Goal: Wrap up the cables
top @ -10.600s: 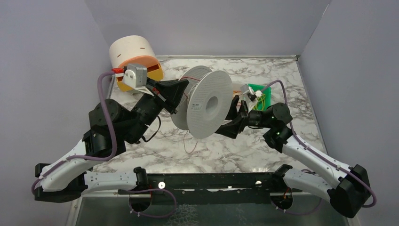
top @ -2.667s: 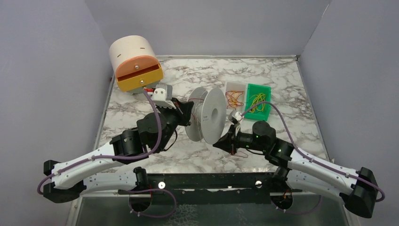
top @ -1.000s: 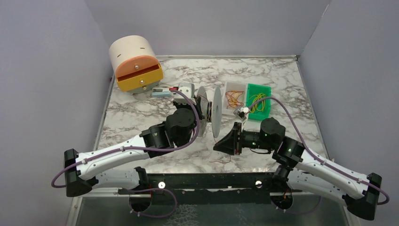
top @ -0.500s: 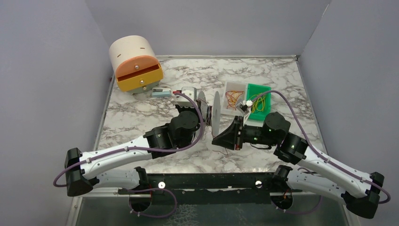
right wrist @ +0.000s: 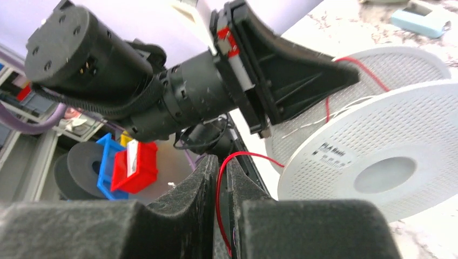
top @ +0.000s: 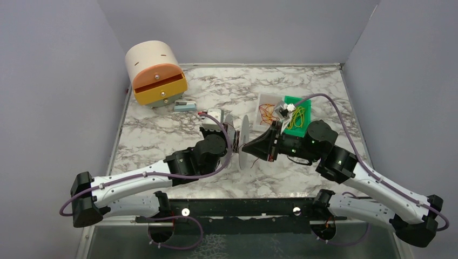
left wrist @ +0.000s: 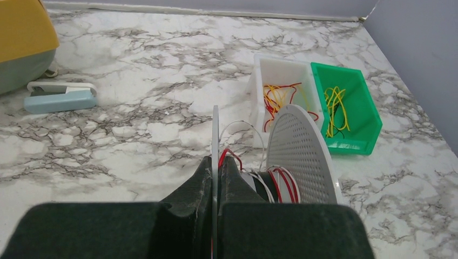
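Marble-patterned table (top: 302, 91) runs between plain lilac-grey walls (top: 54, 81). At centre frame in the top view the pale spool (top: 244, 141) stands edge-on, largely masked by both arms. The left gripper (left wrist: 215, 162) is pinched onto the spool's near flange, leaving the hub in view. The right gripper (right wrist: 218, 162), jaws almost together, nips the red cable (right wrist: 246, 155). The strand leads up to the spool, its lower end lost between the fingers.

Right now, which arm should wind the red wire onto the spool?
Right, probably. The right gripper pinches the red cable, while the left gripper clamps the spool by its rim, steadying it.
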`<action>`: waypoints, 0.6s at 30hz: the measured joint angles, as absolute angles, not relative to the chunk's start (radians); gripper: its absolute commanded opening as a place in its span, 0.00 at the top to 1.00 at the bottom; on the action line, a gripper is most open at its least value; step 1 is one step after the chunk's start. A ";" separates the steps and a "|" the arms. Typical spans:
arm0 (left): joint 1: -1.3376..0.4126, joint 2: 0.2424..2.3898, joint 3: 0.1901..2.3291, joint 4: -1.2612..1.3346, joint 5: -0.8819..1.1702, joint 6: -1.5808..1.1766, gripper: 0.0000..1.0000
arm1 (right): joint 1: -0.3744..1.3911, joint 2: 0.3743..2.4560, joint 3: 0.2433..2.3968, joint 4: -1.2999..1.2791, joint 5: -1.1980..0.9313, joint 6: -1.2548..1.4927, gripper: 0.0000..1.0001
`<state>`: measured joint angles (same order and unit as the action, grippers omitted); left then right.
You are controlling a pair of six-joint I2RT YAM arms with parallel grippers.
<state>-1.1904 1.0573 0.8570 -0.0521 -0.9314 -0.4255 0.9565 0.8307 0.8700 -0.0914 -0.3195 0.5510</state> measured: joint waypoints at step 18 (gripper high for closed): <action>-1.187 0.977 0.760 -0.167 -0.722 -0.430 1.00 | 0.957 0.945 0.947 -0.234 -0.024 0.344 0.99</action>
<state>-1.1866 0.9768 0.7597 -0.1665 -0.7223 -0.4301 0.9565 0.9447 0.9470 -0.2337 -0.0242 0.3435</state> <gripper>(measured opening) 0.024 0.025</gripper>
